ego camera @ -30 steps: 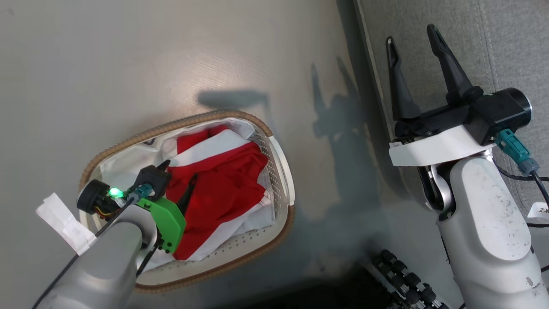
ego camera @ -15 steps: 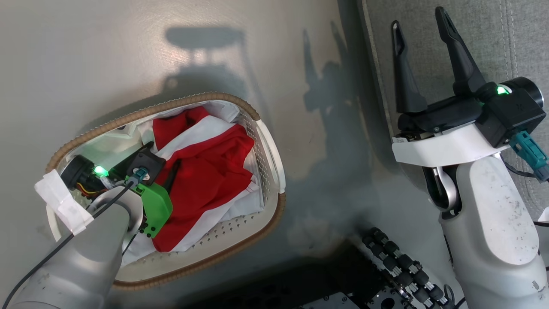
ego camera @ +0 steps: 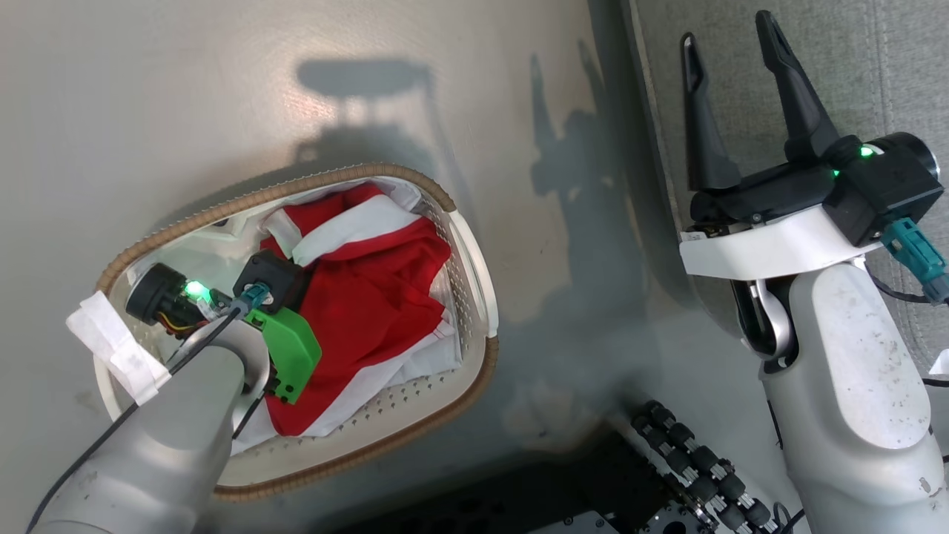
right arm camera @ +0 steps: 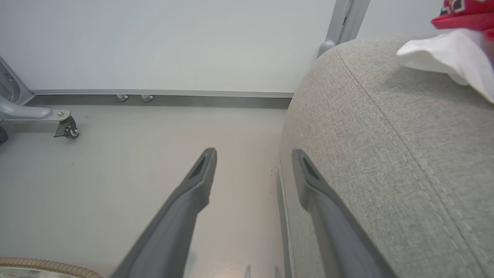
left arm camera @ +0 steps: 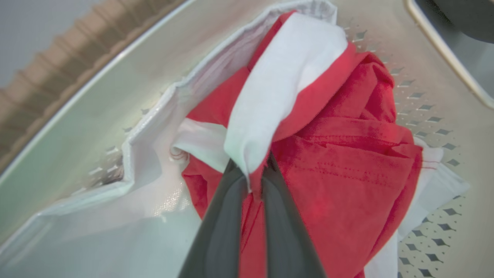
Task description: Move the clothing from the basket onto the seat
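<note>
In the basket (ego camera: 296, 194), the left pincer (left arm camera: 251, 170) pinches a fold of the clothing (left arm camera: 347, 154).

The left gripper (left arm camera: 251, 170) reaches forward and down from its pale grey forearm (ego camera: 163, 445). Its two dark fingers are drawn almost together, and a fold of the red-and-white jersey (left arm camera: 347, 154) is pinched between them just below the tips. Behind the fingers, a green bracket (ego camera: 293, 356) sits at the wrist beside a black camera module (ego camera: 159, 297) with a lit green lamp. The right gripper (ego camera: 726, 30) has its fingers spread well apart with nothing between them. They point straight away from the white wrist collar (ego camera: 764, 248) and the speckled grey forearm (ego camera: 852, 400) behind it.
</note>
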Robot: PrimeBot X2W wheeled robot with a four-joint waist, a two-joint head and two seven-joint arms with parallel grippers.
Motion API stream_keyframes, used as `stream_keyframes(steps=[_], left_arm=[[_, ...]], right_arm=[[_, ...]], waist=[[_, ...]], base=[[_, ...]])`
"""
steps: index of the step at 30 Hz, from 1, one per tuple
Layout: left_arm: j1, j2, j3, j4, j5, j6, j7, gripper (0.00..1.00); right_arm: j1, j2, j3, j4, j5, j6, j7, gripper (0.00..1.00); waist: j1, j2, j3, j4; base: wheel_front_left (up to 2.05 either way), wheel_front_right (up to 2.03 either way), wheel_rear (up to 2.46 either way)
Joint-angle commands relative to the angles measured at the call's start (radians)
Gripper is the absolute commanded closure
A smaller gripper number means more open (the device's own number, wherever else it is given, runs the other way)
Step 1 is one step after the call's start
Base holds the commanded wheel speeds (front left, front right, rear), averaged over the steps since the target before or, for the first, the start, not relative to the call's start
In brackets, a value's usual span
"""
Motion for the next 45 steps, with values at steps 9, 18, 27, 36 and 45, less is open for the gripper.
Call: stream_keyframes(steps=[9,18,27,36,45], left_arm=[[0.122,-0.001,0.044,-0.084,-0.044,0.000,0.000,1.00],[0.240,-0.031,0.144,-0.182,-0.055,0.000,0.000,1.00],[0.385,-0.084,0.277,-0.341,-0.015,0.000,0.000,1.00],[0.475,-0.093,0.370,-0.548,0.034,0.000,0.000,1.00],[0.497,-0.142,0.459,-0.678,0.076,0.000,0.000,1.00]], right_arm=[[-0.004,-0.003,0.027,0.070,0.020,-0.001,-0.005,0.00],[0.048,-0.003,0.032,0.160,0.025,-0.001,-0.005,0.00],[0.143,-0.004,0.025,0.247,0.041,-0.001,-0.005,0.00],[0.239,-0.003,0.011,0.290,0.062,-0.001,-0.005,0.00],[0.323,-0.003,0.039,0.324,0.071,-0.001,-0.005,0.00]], waist=[[-0.0001,-0.0001,-0.179,0.037],[-0.0001,-0.0001,-0.377,0.112],[-0.0001,-0.0001,-0.613,0.211],[-0.0001,-0.0001,-0.767,0.261],[-0.0001,-0.0001,-0.881,0.266]], base=[[0.00,0.00,0.00],[0.00,0.00,0.00],[0.00,0.00,0.00],[0.00,0.00,0.00],[0.00,0.00,0.00]])
